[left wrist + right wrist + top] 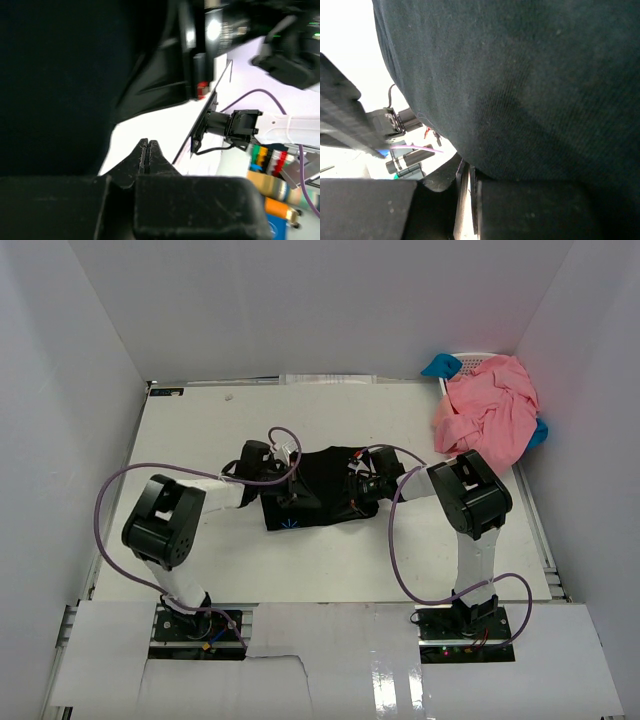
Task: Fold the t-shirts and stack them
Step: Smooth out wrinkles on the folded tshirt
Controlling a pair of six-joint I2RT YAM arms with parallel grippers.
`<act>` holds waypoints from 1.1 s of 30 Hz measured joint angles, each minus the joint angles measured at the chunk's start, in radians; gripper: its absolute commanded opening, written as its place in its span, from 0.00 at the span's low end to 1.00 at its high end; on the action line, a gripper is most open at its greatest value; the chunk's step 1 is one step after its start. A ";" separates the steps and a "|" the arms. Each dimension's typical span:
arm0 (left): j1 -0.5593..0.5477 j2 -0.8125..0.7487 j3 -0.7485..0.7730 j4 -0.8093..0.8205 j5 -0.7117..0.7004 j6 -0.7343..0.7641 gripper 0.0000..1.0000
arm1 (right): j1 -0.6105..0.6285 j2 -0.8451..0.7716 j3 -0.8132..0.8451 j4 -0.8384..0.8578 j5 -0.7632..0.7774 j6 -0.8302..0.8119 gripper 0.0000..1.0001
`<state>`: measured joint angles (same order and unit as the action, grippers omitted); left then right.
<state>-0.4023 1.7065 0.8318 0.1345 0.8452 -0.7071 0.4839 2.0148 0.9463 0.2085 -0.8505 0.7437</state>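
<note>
Closed right tool [465,167] pinches black t-shirt [530,75]; left tool [148,150], shut, sits beside it.

Walls: we see plain white panels, one behind [330,300], one on the left [50,440] and one on the right [600,440].
Table: we look down on a matt white top [200,420].
Near edge: we find glossy white boards [350,660] laid across the front.
Far right corner: we make out a white lattice basket [472,359].
Light: we note soft, even brightness, with glare streaks on the glossy boards.
</note>
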 measured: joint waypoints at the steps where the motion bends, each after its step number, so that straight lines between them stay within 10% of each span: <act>1: 0.000 0.027 0.003 0.003 0.011 -0.002 0.00 | 0.000 0.000 0.000 0.000 0.000 0.000 0.08; 33: 0.138 0.166 -0.021 -0.080 0.007 -0.042 0.00 | -0.006 -0.020 0.028 -0.107 0.035 -0.037 0.08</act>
<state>-0.2638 1.8729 0.8112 0.0547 0.8524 -0.7494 0.4778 1.9949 0.9741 0.1013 -0.8158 0.7067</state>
